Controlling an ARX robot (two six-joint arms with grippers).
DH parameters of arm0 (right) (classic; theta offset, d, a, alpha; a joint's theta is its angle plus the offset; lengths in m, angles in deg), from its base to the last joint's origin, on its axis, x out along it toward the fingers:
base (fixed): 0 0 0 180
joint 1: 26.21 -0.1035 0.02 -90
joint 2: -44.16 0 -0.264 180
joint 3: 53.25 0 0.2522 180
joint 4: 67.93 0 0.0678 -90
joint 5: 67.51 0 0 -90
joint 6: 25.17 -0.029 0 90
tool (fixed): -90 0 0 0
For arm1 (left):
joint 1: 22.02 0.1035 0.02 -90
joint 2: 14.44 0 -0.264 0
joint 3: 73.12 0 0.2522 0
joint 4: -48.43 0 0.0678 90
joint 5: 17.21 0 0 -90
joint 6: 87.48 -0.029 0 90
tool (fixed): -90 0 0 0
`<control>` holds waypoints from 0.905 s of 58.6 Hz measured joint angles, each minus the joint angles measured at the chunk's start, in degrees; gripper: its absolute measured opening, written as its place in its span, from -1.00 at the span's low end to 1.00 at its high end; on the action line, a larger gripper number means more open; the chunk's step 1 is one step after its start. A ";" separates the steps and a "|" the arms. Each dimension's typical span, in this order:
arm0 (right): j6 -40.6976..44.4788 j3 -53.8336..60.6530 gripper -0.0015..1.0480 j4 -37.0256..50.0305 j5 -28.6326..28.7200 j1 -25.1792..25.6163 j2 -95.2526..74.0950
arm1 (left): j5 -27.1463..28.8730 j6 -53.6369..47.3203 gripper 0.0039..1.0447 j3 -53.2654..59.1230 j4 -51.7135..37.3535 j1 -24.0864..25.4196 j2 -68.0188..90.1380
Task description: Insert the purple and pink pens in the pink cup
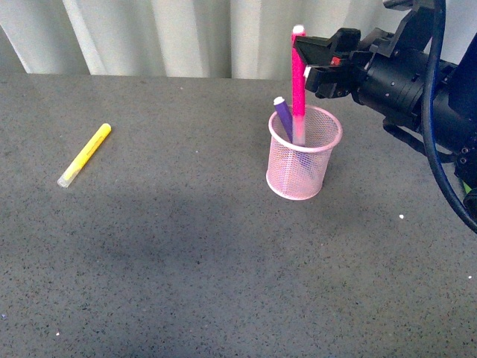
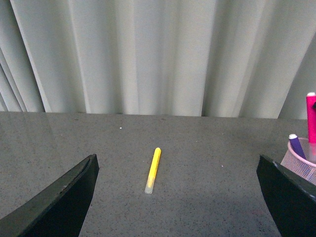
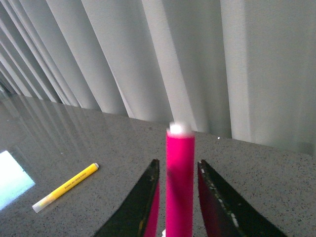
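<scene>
Front view shows the right arm reaching in from the right edge, held high above the table (image 1: 186, 246), its black right hand (image 1: 309, 60) pointing leftward over the pink cup (image 1: 304, 153). Its fingers (image 1: 322, 46) stand loosely around the upper part of the pink pen (image 1: 298, 82), just below the pen's white tip. The pen stands upright, its lower end already down inside the cup, where the clear cap shows through the mesh.

Right wrist view looks along the hand: two dark fingers (image 3: 217, 202) sit on either side of the magenta barrel (image 3: 179, 187), slightly apart from it, and the white end points up toward the curtain (image 3: 197, 59).

The purple pen (image 1: 284, 118) is in the cup too, leaning toward the left rim with its pale tip just above the rim. The cup is a light pink wire-mesh cylinder with a solid rim and base, standing upright on the grey speckled table, right of centre and towards the back.

Left wrist view shows the left hand (image 2: 177, 197) with its two black fingers (image 2: 59, 202) spread wide apart and nothing between them, held above the table. A yellow pen (image 1: 85, 154) lies flat on the table well to the left of the cup, apart from both hands.
</scene>
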 joint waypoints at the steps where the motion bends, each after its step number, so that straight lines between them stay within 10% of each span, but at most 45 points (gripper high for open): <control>1: 0.00 0.00 -0.38 0.00 -0.02 0.00 0.00 | 0.00 0.00 0.88 0.00 0.00 0.00 0.00; 24: -0.04 0.50 0.93 0.00 -0.04 0.00 0.00 | 0.00 0.00 0.88 0.00 0.00 0.00 0.00; 53: 5.05 8.48 0.87 -11.93 -11.87 11.30 25.51 | 0.00 0.00 0.88 0.00 0.00 0.00 0.00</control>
